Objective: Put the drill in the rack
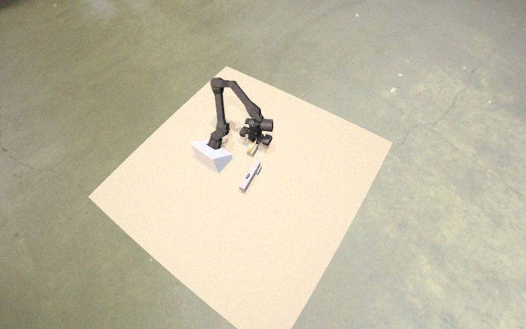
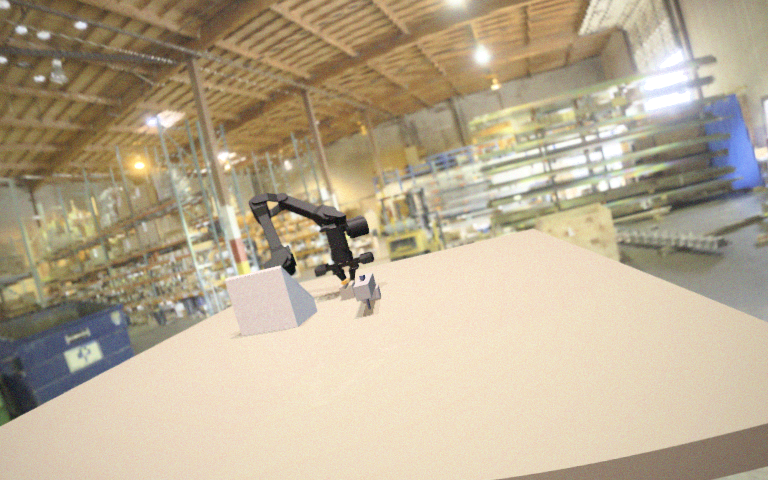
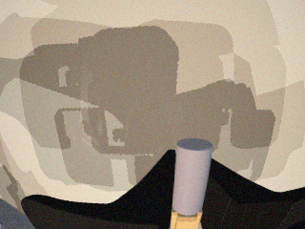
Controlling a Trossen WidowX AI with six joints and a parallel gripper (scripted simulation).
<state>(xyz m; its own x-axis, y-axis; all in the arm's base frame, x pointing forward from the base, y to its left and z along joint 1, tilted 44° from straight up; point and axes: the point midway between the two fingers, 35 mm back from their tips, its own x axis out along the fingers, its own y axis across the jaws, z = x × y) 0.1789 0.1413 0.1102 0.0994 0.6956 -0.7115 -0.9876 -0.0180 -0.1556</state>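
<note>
My gripper (image 1: 255,140) (image 2: 348,276) (image 3: 182,156) is shut on the drill (image 1: 252,147) (image 2: 343,282) (image 3: 193,178), a grey cylinder with an orange part. The orange part shows just below the fingers, at or just above a small grey block (image 1: 251,153) (image 2: 346,293), which looks like the rack. Whether the drill touches it is hard to tell. The blue key (image 1: 247,175) (image 2: 362,277) sits in the top of a long light grey holder (image 1: 250,179) (image 2: 364,290), apart from my gripper. The holder is not visible in the wrist view.
A large white wedge-shaped block (image 1: 211,155) (image 2: 263,302) stands in front of the arm's base, left of the holder. The pale square table top (image 1: 185,216) (image 2: 430,362) carries everything. Arm shadows cover the surface in the wrist view.
</note>
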